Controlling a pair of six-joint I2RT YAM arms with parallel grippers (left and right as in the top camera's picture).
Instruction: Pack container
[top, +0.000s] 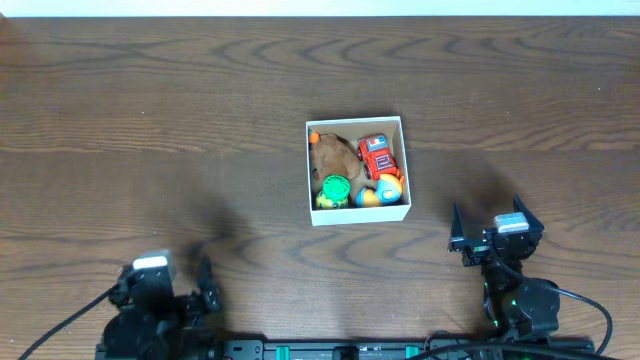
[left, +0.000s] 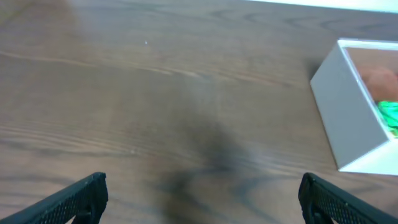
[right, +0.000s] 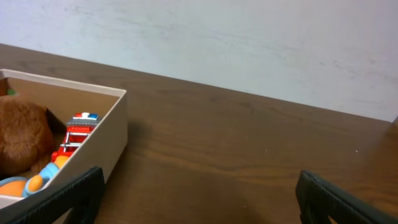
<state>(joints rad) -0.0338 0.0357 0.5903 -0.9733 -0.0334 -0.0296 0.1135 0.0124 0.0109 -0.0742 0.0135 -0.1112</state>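
Overhead: the container (top: 358, 213) sits near the middle of the bench (top: 150, 110), square to its edges, with bare wood on all four sides. Inside it, a brown plush (top: 335, 155) fills the far left, a red truck (top: 375, 156) lies along the far right wall, a green toy (top: 334, 190) is in the near left corner and a blue-and-orange ball (top: 384, 189) is in the near right corner. The left hand (top: 165, 274) is at the near edge, well apart from the box. The right hand (top: 490, 222) is just off the box's near right corner, not touching it. Both are spread wide and hold nothing.

Left wrist view: the two dark fingers stand far apart at the lower corners, with open wood between them. The box's white corner shows at the right edge, and green and brown are visible over its rim.

Right wrist view: the fingers are again wide apart. The box wall is at the left, with the truck and ball against its inner side. Open bench runs to a pale wall (right: 249, 37).
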